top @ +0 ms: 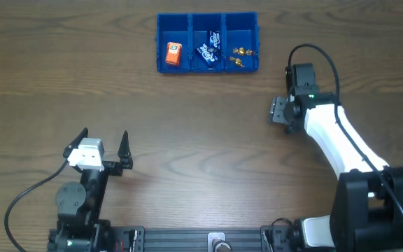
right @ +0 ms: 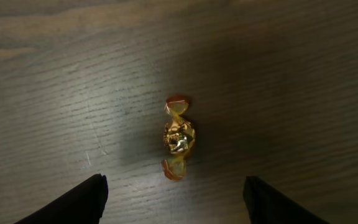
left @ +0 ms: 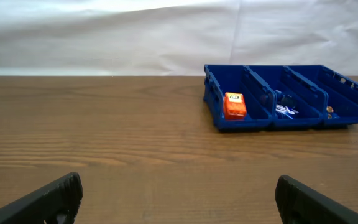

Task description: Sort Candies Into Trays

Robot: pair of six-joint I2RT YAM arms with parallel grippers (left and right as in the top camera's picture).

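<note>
Candy point(right: 179, 138) in gold wrap lies on table point(right: 291, 74) beneath right gripper point(right: 174, 193), fingers spread. Left gripper point(left: 178, 186) also spread. Tray point(top: 187, 69), 3 compartments, apparently all filled.

I see the blue three-bin tray point(top: 207, 16) holding an orange candy point(top: 173, 53) left, blue-wrapped candies point(top: 208, 50) middle, gold candies point(top: 240, 56) right; one gold twist-wrapped candy point(right: 179, 137) lies outside it.

The tray point(top: 161, 35) at twelve o'clock is bright blue. It holds an orange candy point(top: 173, 53), blue-and-white candies point(top: 208, 50) and gold candies point(top: 241, 56). On the brown, wood-grained table point(top: 187, 126) lies a gold foil candy point(right: 179, 137) with amber twisted ends.
</note>
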